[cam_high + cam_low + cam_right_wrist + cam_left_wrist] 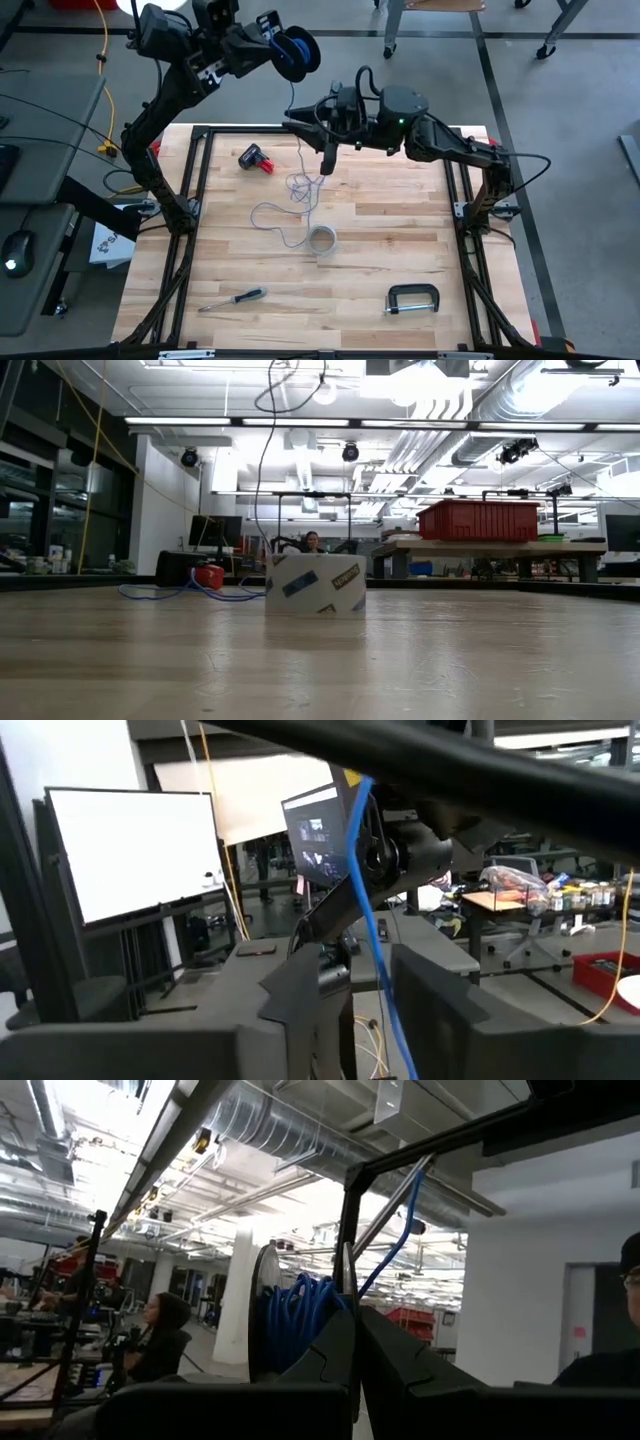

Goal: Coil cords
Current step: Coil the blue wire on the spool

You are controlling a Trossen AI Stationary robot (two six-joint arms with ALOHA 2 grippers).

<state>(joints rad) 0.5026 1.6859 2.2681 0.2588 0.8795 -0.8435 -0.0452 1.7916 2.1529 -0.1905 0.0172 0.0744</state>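
Note:
My left gripper (272, 45) is raised beyond the table's far edge, shut on a spool wound with the blue cord (297, 50); the spool also shows in the left wrist view (295, 1320). The cord drops from the spool past my right gripper (326, 160). It ends in loose loops lying on the table (285, 210), which show blue in the low view (190, 594). My right gripper (365, 995) is open above the table's far middle, and the cord (372, 930) runs between its fingers. The cord looks pale grey-blue in the high view. My left gripper holds the spool at the side of its blue winding (325, 1315). The shut fingers (335, 1355) themselves hide the place of contact. The spool is lifted clear, high above the table, and the cord hangs from it.
A tape roll (322, 240) stands mid-table beside the loops. A red and black object (256, 158) lies at the far left, a screwdriver (232, 297) at the near left and a C-clamp (413, 299) at the near right. A black frame (200, 130) edges the table.

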